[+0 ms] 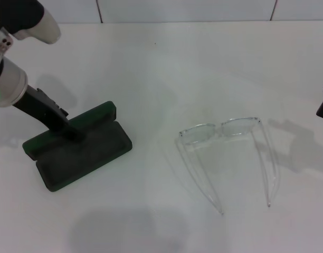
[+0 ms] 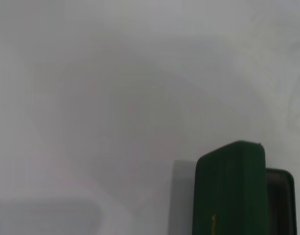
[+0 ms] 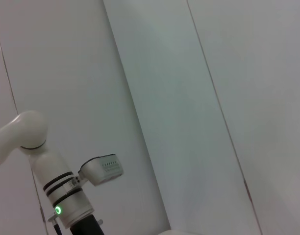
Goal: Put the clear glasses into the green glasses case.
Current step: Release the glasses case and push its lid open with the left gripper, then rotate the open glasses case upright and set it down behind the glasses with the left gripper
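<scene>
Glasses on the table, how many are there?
1. The clear glasses lie on the white table, arms unfolded, to the right of the open green glasses case. None shows inside the case.

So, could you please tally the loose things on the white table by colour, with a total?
Dark green: 1, the green glasses case, lying open, with the left gripper at it.
Clear: 1, the clear glasses, arms unfolded, apart from the case.
Total: 2.
</scene>
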Robot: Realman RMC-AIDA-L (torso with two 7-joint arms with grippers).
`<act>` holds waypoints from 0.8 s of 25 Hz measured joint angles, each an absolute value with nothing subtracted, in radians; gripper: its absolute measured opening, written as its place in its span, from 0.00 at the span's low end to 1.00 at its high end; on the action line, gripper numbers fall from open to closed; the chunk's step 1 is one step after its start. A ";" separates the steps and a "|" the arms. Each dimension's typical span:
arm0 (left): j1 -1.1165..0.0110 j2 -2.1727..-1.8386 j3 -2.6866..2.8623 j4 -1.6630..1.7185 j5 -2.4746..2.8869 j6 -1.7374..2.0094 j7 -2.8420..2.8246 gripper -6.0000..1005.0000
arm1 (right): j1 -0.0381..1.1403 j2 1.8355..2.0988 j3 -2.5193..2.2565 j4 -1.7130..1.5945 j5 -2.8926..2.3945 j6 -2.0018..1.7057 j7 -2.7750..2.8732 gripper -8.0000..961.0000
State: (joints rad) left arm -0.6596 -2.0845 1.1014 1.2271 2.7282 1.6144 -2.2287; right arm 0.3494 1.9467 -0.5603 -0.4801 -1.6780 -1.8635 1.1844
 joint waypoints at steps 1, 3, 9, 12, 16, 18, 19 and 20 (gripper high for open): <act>-0.663 -2.085 1.101 1.227 2.728 1.614 -2.233 0.74 | 0.350 1.947 -0.560 -0.480 -1.678 -1.863 1.184 0.80; -0.669 -2.085 1.101 1.226 2.728 1.614 -2.244 0.73 | 0.350 1.947 -0.560 -0.480 -1.678 -1.861 1.184 0.80; -0.678 -2.084 1.121 1.224 2.755 1.612 -2.256 0.73 | 0.350 1.947 -0.558 -0.480 -1.678 -1.851 1.184 0.80; -0.679 -2.085 1.143 1.224 2.767 1.612 -2.263 0.49 | 0.349 1.948 -0.558 -0.480 -1.677 -1.851 1.183 0.80; -0.675 -2.087 1.163 1.253 2.760 1.615 -2.266 0.31 | 0.345 1.948 -0.558 -0.480 -1.675 -1.850 1.183 0.80; -0.671 -2.087 1.166 1.281 2.746 1.623 -2.267 0.25 | 0.342 1.948 -0.558 -0.480 -1.674 -1.847 1.183 0.80; -0.669 -2.087 1.169 1.295 2.738 1.628 -2.267 0.24 | 0.341 1.949 -0.556 -0.480 -1.674 -1.845 1.183 0.80; -0.668 -2.088 1.174 1.311 2.730 1.632 -2.268 0.22 | 0.339 1.949 -0.552 -0.480 -1.674 -1.842 1.183 0.80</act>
State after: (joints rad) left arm -0.6678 -2.0875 1.1736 1.3109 2.7298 1.6322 -2.2676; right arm 0.3392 1.9494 -0.5517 -0.4798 -1.6735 -1.8423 1.1826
